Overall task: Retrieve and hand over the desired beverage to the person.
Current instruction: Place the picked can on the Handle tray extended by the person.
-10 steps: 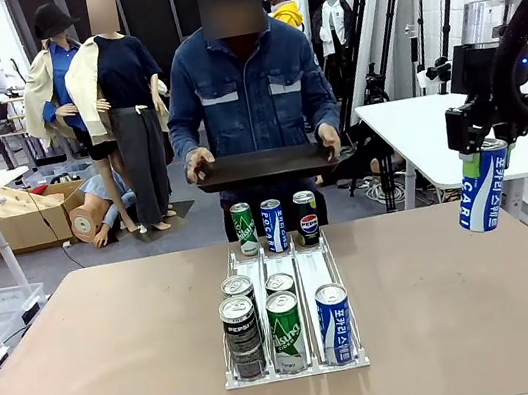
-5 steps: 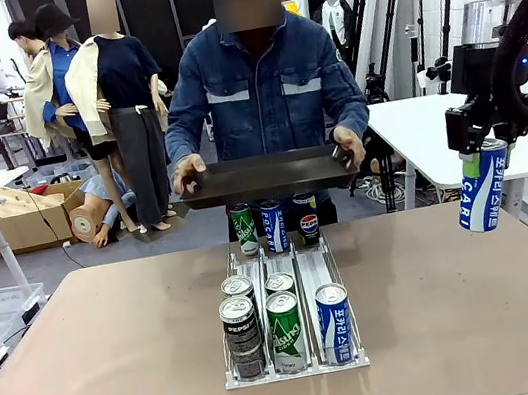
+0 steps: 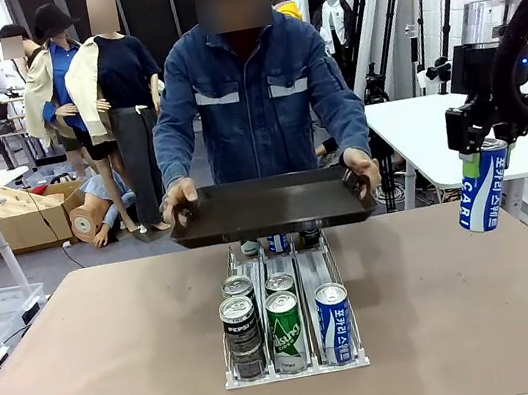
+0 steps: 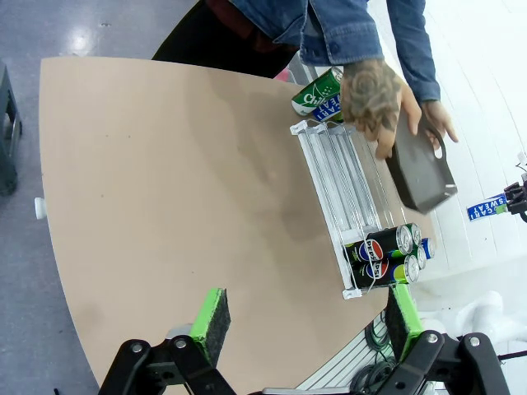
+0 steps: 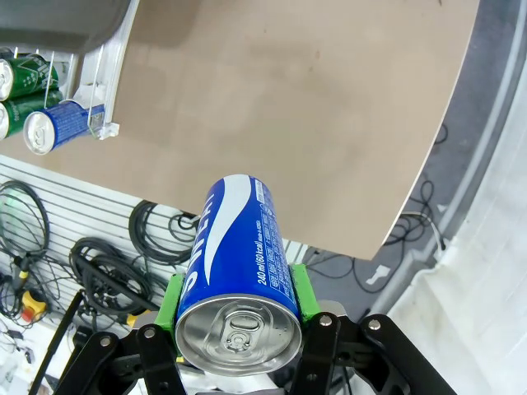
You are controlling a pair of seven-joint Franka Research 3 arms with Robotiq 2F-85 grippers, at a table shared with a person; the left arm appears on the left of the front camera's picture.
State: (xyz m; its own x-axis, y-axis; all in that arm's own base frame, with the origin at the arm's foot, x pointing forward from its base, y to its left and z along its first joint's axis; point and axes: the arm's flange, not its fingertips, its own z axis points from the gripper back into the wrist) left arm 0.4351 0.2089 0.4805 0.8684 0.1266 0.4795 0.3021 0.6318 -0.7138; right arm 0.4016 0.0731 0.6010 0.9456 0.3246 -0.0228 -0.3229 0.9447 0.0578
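Note:
My right gripper (image 3: pixel 484 159) hangs above the table's right edge, shut on a blue-and-white can (image 3: pixel 483 187) held upright. In the right wrist view the green pads (image 5: pixel 298 284) clamp that can (image 5: pixel 239 247) on both sides. The person (image 3: pixel 253 98) in a denim jacket stands at the far side, both hands holding a dark tray (image 3: pixel 271 206) over the far end of the can rack (image 3: pixel 302 272). My left gripper (image 4: pixel 305 317) is open, high above the table, with nothing between its fingers.
The rack holds a black can (image 3: pixel 239 325), a green can (image 3: pixel 285 328) and a blue can (image 3: pixel 333 320) at its near end, with more behind; the tray partly hides the far cans (image 3: pixel 277 244). A white table (image 3: pixel 415 132) stands at the right.
The person has stepped closer and brought the tray down and forward over the rack's far end, covering the far cans. Neither arm has moved.

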